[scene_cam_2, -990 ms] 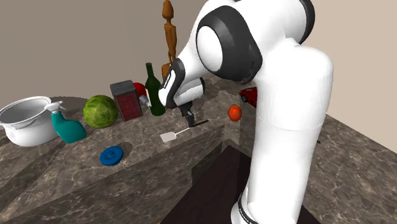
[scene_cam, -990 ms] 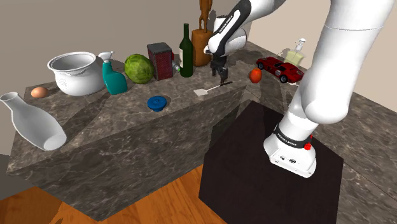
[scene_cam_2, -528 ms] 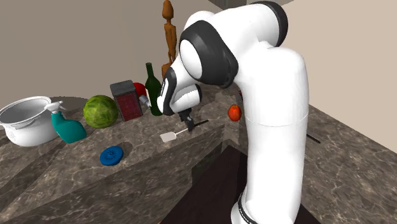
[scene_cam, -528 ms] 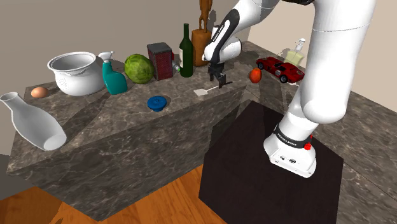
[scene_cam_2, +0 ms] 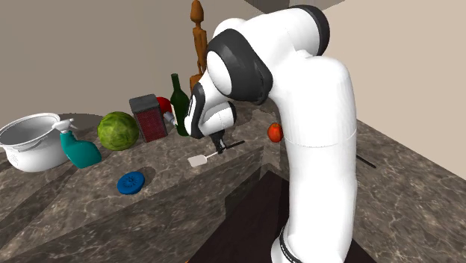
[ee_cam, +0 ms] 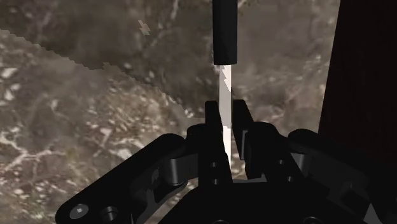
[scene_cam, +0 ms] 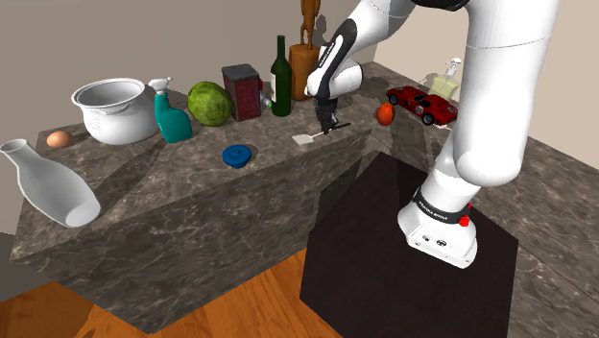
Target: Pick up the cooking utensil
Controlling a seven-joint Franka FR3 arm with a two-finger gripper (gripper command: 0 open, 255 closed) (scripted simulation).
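Where the spatula (ee_cam: 224, 83) lies on the counter (ee_cam: 95, 127), the claw (ee_cam: 226, 107) is closed on its pale shaft

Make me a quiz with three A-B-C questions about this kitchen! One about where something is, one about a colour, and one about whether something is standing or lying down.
1. Where is the spatula?
A. Inside the white pot
B. On the counter, by the gripper
C. On the wooden floor

2. What colour is the spray bottle?
A. Red
B. Yellow
C. Teal

3. How is the white vase placed?
A. Lying on its side
B. Standing upright
C. Hanging from the wall

Answers:
1. B, because its white blade rests flat on the marbled counter, with the gripper down at its handle end.
2. C, because the bottle's body is blue-green, with a pale trigger top.
3. A, because the vase's neck and open end point sideways along the counter.
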